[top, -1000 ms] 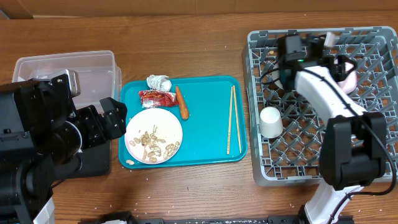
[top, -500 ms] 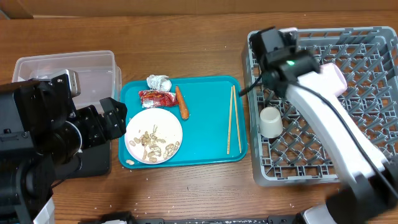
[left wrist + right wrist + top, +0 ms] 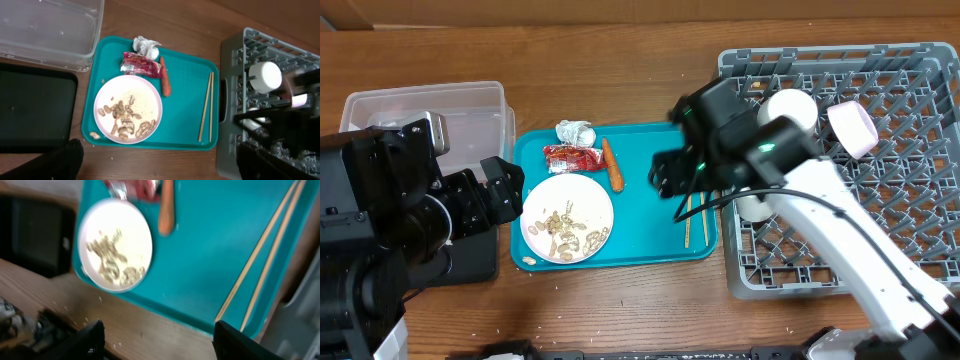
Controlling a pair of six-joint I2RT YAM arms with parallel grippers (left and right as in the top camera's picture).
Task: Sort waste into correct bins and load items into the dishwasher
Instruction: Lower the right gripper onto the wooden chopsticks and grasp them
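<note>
On the teal tray (image 3: 650,240) lie a white plate (image 3: 567,218) of beige scraps, a crumpled paper ball (image 3: 574,131), a red wrapper (image 3: 570,157), a carrot (image 3: 611,166) and wooden chopsticks (image 3: 206,107). My right gripper (image 3: 670,178) hovers open and empty over the tray, above the chopsticks (image 3: 260,255). Its fingers frame the tray's near edge in the right wrist view. My left gripper (image 3: 505,190) is open and empty at the tray's left side. In the grey dish rack (image 3: 910,80) stands a white cup (image 3: 265,76), and a pale bowl (image 3: 853,128) sits on edge.
A clear tub (image 3: 420,105) stands at the back left. A black tray (image 3: 35,110) lies in front of it, mostly under my left arm in the overhead view. My right arm crosses the rack's left half. Crumbs dot the wood near the front edge.
My right arm has swung from the back of the rack leftward and now hangs over the teal tray. The pale bowl stays behind in the rack. The left arm has not moved.
</note>
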